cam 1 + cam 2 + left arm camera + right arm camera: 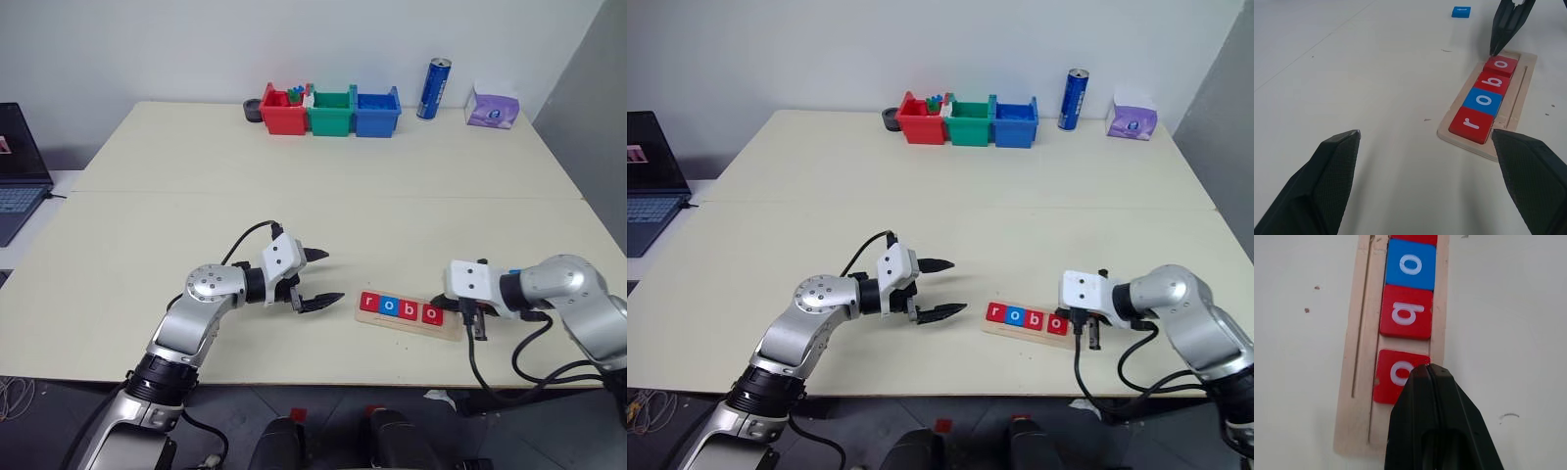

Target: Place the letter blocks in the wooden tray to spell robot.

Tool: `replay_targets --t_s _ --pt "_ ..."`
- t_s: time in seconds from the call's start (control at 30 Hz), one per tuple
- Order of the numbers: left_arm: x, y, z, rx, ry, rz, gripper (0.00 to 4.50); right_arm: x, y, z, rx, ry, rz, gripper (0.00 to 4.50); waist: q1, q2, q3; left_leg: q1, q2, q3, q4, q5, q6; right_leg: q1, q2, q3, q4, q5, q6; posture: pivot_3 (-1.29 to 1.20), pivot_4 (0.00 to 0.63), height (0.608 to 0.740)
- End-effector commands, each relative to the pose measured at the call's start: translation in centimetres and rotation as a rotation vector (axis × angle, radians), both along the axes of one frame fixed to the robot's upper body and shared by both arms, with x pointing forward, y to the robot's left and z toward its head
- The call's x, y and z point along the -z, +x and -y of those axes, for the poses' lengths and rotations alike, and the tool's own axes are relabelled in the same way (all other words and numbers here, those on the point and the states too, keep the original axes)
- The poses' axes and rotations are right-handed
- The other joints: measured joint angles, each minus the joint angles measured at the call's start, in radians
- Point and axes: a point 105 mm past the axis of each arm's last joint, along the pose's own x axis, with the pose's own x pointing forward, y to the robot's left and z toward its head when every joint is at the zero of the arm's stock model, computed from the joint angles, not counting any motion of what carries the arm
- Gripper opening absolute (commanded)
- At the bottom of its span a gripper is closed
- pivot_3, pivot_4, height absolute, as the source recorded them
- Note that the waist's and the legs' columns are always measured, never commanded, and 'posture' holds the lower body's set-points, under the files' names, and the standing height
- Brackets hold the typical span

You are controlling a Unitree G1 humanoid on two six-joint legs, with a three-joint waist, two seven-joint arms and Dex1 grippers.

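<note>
The wooden tray (443, 328) lies near the table's front edge, right of centre. Four letter blocks sit in its groove: a red r (1472, 125), a blue o (1484, 101), a red b (1492, 82) and a red o (1501, 64). The last o stands a little apart from the b. One more blue block (1461, 11) lies flat on the table beyond the tray. My right gripper (1425, 368) is shut and empty, its tip at the edge of the red o (1393, 374). Left of the tray, my left gripper (318, 279) is open and empty.
Red, green and blue bins (330, 110) stand in a row at the table's far edge, with a blue can (433, 88) and a purple tissue pack (492, 108) to their right. A laptop (20, 166) sits at the far left.
</note>
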Motion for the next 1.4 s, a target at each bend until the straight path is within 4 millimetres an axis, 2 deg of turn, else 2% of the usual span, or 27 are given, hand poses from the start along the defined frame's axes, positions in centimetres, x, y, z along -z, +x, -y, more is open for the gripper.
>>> replay_targets --t_s 0.03,0.17,0.53,0.97,1.13,1.27,1.4 --pt "-0.6 -0.2 0.3 0.013 -0.010 0.025 4.50 -0.5 -1.2 0.3 -0.027 -0.028 -0.015 0.01 0.000 0.000 0.000 0.000 0.000 0.000 0.000 0.000 0.000 0.000 0.000 0.000 0.000 0.000 0.000 0.00 0.150 0.740" --pt "-0.7 -0.2 0.4 0.014 -0.013 0.025 4.50 0.3 -1.3 1.0 -0.010 -0.068 -0.018 0.01 0.000 0.000 0.000 0.000 0.000 0.000 0.000 0.000 0.000 0.000 0.000 0.000 0.000 0.000 0.000 0.00 0.150 0.740" --pt "-1.0 0.1 -0.1 -0.008 -0.004 0.032 4.50 1.2 -0.5 0.5 -0.025 -0.071 -0.010 0.01 -0.002 0.000 0.000 0.001 0.000 0.001 0.000 0.000 0.000 0.000 0.000 0.001 0.000 0.000 0.000 0.00 0.150 0.740" --pt "-1.4 0.0 -0.2 -0.011 0.000 0.037 4.50 0.8 0.4 -1.5 -0.070 -0.015 0.035 0.01 -0.001 0.000 0.000 0.001 0.000 0.000 0.000 0.000 0.000 0.000 0.000 0.000 0.000 0.000 0.000 0.00 0.150 0.740" --pt "-1.4 0.0 -0.1 -0.007 0.000 0.037 4.50 0.4 0.6 -0.8 -0.058 -0.038 0.053 0.01 -0.001 0.000 0.000 0.001 0.000 0.000 0.000 0.000 0.000 0.000 0.000 0.000 0.001 0.000 0.000 0.00 0.150 0.740" --pt "-1.4 0.0 -0.1 -0.005 0.000 0.036 4.50 -0.8 -0.5 -0.1 -0.040 -0.023 0.026 0.01 0.000 0.000 0.000 0.000 0.000 0.000 0.000 0.000 0.000 0.000 0.000 0.000 0.000 0.000 0.000 0.00 0.150 0.740" --pt "-1.4 0.0 0.1 -0.001 -0.002 0.035 4.50 -0.8 -2.3 -0.6 -0.051 0.011 -0.042 0.01 0.000 0.000 0.000 0.000 0.000 0.000 0.000 0.000 0.000 0.000 0.000 0.000 0.000 0.000 0.000 0.00 0.150 0.740"
